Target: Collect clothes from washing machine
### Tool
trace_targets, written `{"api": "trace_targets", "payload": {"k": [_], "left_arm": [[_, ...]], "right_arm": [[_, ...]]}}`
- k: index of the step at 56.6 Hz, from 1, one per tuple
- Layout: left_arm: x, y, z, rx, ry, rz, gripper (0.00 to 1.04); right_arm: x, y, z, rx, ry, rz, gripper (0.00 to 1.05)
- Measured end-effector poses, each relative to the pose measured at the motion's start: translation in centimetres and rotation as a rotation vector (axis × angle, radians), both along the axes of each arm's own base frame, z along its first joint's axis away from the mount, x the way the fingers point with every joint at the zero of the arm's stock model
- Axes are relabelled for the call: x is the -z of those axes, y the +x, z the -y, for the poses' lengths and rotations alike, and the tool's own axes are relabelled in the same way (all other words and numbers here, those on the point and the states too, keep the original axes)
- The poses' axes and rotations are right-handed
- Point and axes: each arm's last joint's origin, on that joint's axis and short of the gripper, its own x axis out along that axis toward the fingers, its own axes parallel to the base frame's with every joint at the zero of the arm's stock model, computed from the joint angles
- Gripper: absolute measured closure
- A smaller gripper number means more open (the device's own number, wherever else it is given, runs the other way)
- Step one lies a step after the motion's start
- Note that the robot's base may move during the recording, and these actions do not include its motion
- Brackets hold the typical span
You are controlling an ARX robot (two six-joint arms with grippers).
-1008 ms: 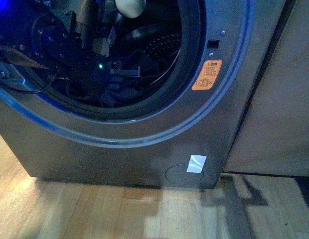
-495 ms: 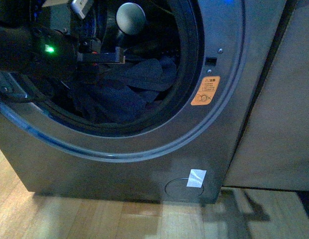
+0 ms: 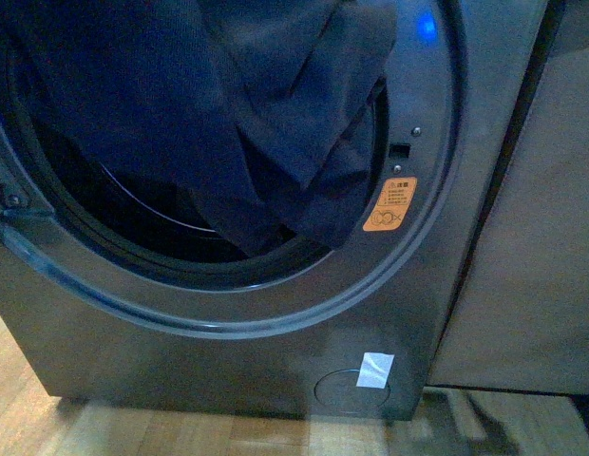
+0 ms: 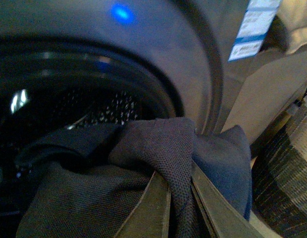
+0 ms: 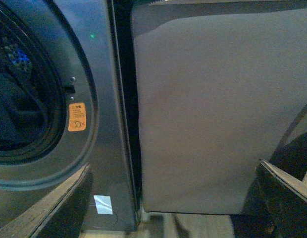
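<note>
- Left gripper [image 4: 180, 210]: clamped tight on a fold of dark blue cloth [image 4: 178, 163]. In the left wrist view the knit fabric is squeezed between the two fingers [image 4: 151, 208] and bunches up around them.
- Right behind that bunch is the holey steel drum [image 4: 111, 106], pretty dark inside. A blue light [image 4: 122, 12] glows on the grey front above the opening.
- Right gripper [image 5: 174, 166]: spread wide with nothing between the fingers. It's off to the side of the washing machine [image 5: 106, 124], facing the gap between it and a plain beige panel [image 5: 218, 109].
- Front view: the cloth [image 3: 247, 123] fills the upper left and middle of the frame. It hangs in front of the round opening, and its lowest corner ends just left of the orange sticker [image 3: 396, 204].
- The washing machine [image 3: 228, 351] takes up most of the frame, a dark grey front with a black rim [image 3: 133, 252] curving through the lower left of the opening.
- A white tape patch [image 3: 374, 369] sits low on the front, lower centre-right of the frame.
- Wood floor [image 3: 180, 439] runs along the bottom edge, and the beige panel [image 3: 532, 237] fills the right side.
</note>
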Motion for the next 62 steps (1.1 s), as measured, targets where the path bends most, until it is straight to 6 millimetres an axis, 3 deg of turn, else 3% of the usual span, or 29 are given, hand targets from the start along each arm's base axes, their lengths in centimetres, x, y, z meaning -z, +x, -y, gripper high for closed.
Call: {"api": "trace_targets", "payload": {"k": [13,20,24,29,40,51,62], "left_arm": [[-7.2,-2.9,2.7,0.104,-0.045,0.178,0.98],[-9.9,-3.3,4.6,0.141,-0.049,0.225,0.98],[-11.4,-3.4,5.9,0.159,-0.055,0.242,0.98],[-14.6,-3.6,8.8,0.206,-0.074,0.281,0.98],[-19.0,-5.3,12.2,0.286,-0.102,0.345,0.98],[-23.1,-6.5,14.4,0.327,-0.141,0.38,0.98],[-25.1,-6.7,15.2,0.336,-0.165,0.402,0.98]], "right_arm": [[0.0,0.0,0.0,0.0,0.0,0.0,0.07],[0.0,0.0,0.0,0.0,0.0,0.0,0.07],[0.0,0.0,0.0,0.0,0.0,0.0,0.07],[0.0,0.0,0.0,0.0,0.0,0.0,0.07],[0.0,0.0,0.0,0.0,0.0,0.0,0.07],[0.0,0.0,0.0,0.0,0.0,0.0,0.07],[0.0,0.0,0.0,0.0,0.0,0.0,0.07]]}}
